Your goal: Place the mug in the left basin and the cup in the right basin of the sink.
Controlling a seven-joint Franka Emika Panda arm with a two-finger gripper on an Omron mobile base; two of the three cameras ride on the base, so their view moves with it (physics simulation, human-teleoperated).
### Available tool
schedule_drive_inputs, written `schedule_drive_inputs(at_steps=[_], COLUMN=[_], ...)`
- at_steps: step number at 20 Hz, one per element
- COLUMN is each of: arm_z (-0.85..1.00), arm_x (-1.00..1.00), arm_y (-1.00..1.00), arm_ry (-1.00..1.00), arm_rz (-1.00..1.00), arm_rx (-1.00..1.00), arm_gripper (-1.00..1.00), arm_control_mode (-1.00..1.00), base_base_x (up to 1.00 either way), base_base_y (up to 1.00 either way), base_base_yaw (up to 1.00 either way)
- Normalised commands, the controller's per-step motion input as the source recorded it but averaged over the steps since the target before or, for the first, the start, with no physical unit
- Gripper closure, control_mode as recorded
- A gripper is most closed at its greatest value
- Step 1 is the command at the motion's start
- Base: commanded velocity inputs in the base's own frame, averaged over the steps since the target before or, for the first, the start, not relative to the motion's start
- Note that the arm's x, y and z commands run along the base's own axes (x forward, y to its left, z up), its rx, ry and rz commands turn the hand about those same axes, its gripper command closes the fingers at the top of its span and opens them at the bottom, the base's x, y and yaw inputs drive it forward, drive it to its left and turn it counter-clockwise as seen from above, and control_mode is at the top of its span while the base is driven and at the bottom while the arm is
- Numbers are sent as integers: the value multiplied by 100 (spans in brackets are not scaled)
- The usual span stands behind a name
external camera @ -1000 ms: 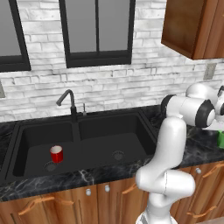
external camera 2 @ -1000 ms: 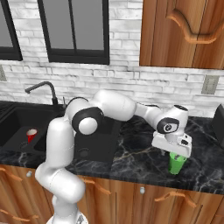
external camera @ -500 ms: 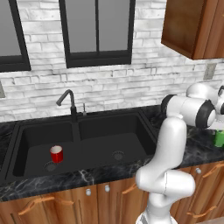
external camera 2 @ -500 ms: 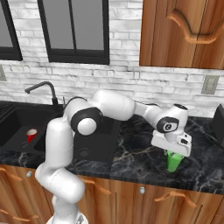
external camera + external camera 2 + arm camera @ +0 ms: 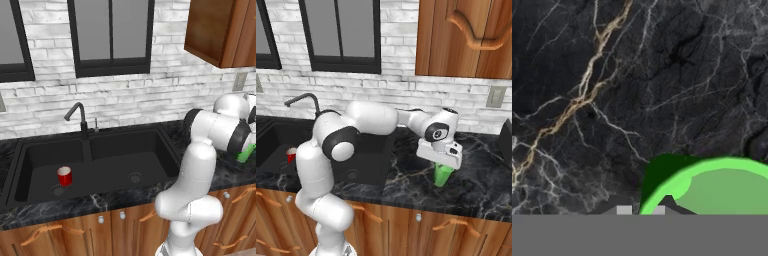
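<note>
Green cup [image 5: 443, 174] hangs clamped in the claw [image 5: 442, 166] above the counter [image 5: 481, 185]; the left base view shows the mug [image 5: 64, 176] in the left basin [image 5: 40, 172].

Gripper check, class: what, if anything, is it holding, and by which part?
The gripper is shut on the green cup, pinching its rim from above while it hangs above the counter.

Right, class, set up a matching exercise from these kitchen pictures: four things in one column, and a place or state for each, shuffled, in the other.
Things:
1. mug
2. cup
3. right basin
4. gripper

Places or states:
A. held above the marble counter, right of the sink
B. closed on a green rim
C. standing in the left basin
D. holds nothing but its drain

Pairs: 1-C, 2-A, 3-D, 4-B
</note>
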Motion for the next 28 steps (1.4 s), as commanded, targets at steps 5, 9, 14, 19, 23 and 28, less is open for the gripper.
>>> schedule_drive_inputs(at_steps=[5, 9, 14, 19, 23, 28], arm_z=[10, 25, 37, 5, 0, -2], arm_x=[7, 4, 8, 17, 28, 45], arm_y=[97, 97, 100, 97, 84, 71], arm_ry=[-5, -8, 2, 10, 12, 15], arm_rz=[-3, -1, 8, 12, 20, 21], arm_rx=[-9, -6, -8, -4, 0, 5], arm_gripper=[100, 100, 100, 100, 100, 100], arm_control_mode=[-100, -100, -100, -100, -100, -100], base_base_x=[0, 0, 0, 0, 0, 0], base_base_y=[0, 0, 0, 0, 0, 0], base_base_yaw=[0, 0, 0, 0, 0, 0])
